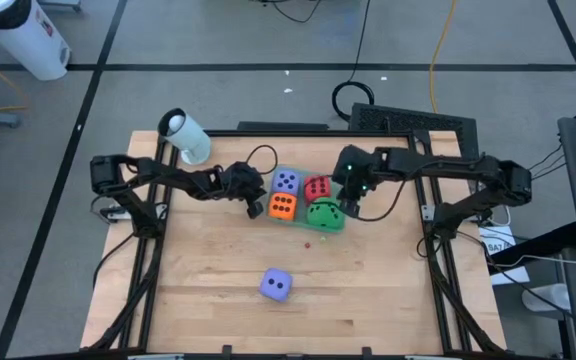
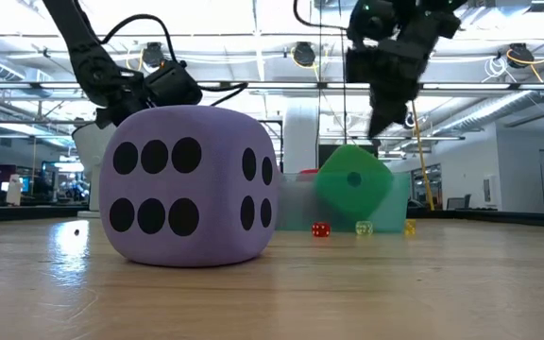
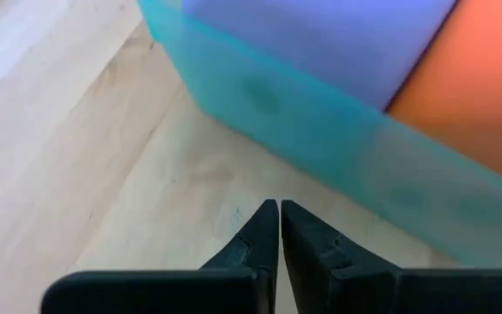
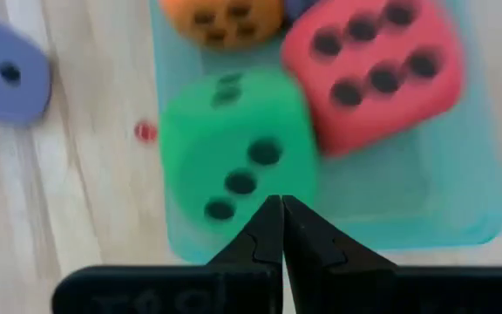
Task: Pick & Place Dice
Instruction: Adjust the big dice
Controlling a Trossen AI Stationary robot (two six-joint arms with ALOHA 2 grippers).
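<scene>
- The left gripper (image 1: 258, 192) sits low at the left side of the tray (image 4: 460, 218). Its jaws are pressed together and hold nothing.
- The right gripper (image 1: 349, 205) hangs just above and beside the green die (image 1: 325, 216). Its jaws are also closed, with nothing between them.
- The translucent teal tray lies on the bench (image 1: 368, 290) between the two arms.
- One purple die (image 1: 286, 181) and the red die (image 1: 318, 188) fill the tray's far side. The orange die (image 1: 282, 206) sits on the near side, next to the green die.
- The green die stands tilted on an edge at the tray's near right corner, leaning against the red one.
- The second purple die (image 1: 276, 285) lies alone on the bench, well apart from the tray, towards the front edge.
- A few tiny dice, including a small red die (image 2: 320, 229), lie on the bench near the tray.
</scene>
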